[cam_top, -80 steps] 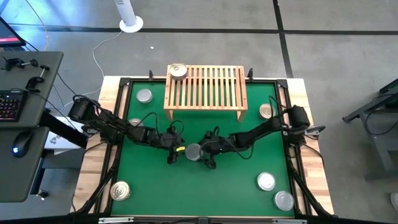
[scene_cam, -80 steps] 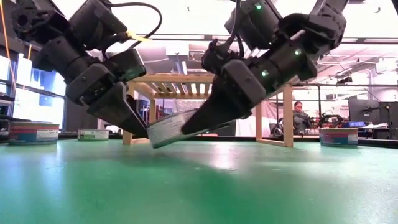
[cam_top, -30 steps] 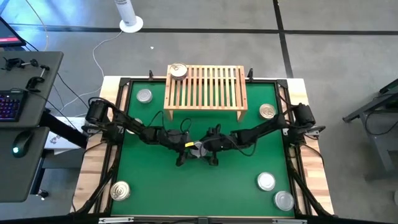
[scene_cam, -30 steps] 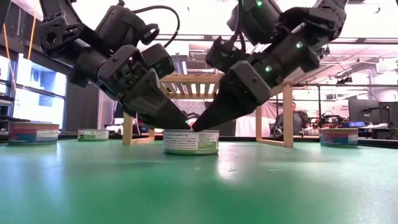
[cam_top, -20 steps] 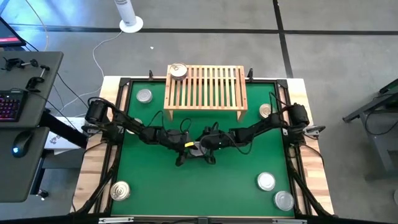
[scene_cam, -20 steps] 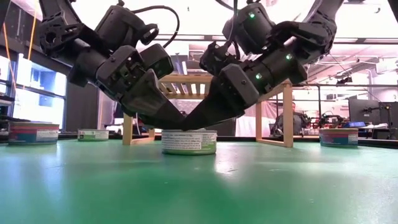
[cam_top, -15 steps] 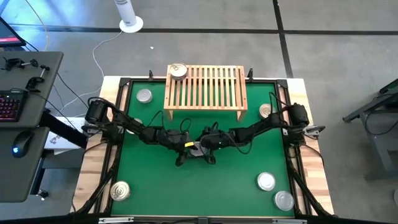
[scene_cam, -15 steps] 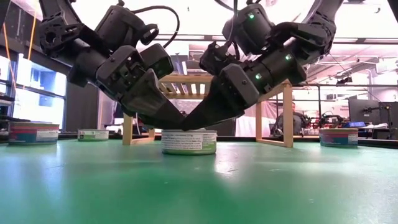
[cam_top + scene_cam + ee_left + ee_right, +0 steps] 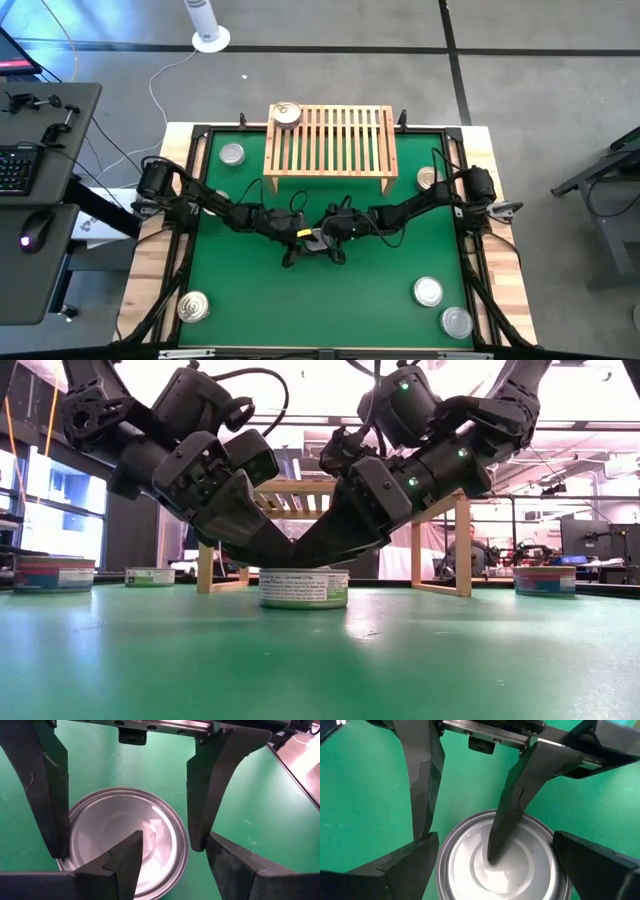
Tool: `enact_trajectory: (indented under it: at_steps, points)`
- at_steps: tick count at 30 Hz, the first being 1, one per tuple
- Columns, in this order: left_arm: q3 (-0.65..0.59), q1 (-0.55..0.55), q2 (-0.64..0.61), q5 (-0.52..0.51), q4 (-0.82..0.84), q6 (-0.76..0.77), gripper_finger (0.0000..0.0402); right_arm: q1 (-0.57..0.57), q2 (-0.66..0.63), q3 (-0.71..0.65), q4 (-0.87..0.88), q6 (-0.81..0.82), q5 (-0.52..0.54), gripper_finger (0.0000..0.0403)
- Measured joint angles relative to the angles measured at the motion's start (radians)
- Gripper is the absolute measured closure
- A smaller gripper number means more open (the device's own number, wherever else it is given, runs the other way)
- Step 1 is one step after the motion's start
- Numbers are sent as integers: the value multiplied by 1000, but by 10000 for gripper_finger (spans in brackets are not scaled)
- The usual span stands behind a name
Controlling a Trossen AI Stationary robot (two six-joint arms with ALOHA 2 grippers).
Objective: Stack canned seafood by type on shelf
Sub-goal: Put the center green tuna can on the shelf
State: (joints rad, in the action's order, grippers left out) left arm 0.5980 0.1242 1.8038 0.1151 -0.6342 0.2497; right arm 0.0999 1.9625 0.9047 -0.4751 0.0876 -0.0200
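A silver-topped tin (image 9: 315, 240) (image 9: 303, 588) stands flat on the green mat (image 9: 250, 290), near the middle. Both grippers meet over it. My left gripper (image 9: 285, 560) (image 9: 174, 845) is open: one finger is on the tin's top, the other is outside the tin, on its near side. My right gripper (image 9: 312, 558) (image 9: 495, 840) is open wide, with a finger on either side of the tin, close to its rim. I cannot tell whether those fingers touch it. The wooden shelf (image 9: 330, 140) stands at the far edge with one tin (image 9: 286, 113) on its far left corner. My left gripper rests the tip of one finger (image 9: 492, 852) on the middle of the tin's silver top (image 9: 510, 865). The finger slants down from the table's left. The other finger stands clear beside the tin. The tin sits flat on the mat.
Other tins stand on the mat: at the far left (image 9: 232, 154), the far right (image 9: 428, 178), the near left (image 9: 193, 306), and two at the near right (image 9: 428, 291) (image 9: 457, 321). The mat's near middle is free.
My right gripper has barely moved, and its open fingers still stand around the tin. The tin was tilted before and now sits flat on the mat.
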Motion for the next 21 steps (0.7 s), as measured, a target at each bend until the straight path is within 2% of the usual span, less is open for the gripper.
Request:
enact_trajectory:
  at_steps: [4, 9, 14, 21]
  points:
    - [0, 0, 0, -1, -1, 0, 200, 0, -7, 12, 17, -18, -4, 8]
    - [0, 0, 1, -4, -7, 6, 200, 0, -42, 73, 191, -58, -6, 8]
    - [-2, 7, -15, -5, -23, 12, 200, 0, -78, 150, 424, -10, 93, 8]
    - [-2, 32, -137, -41, 6, -12, 200, 72, -111, 158, 493, -5, 207, 8]
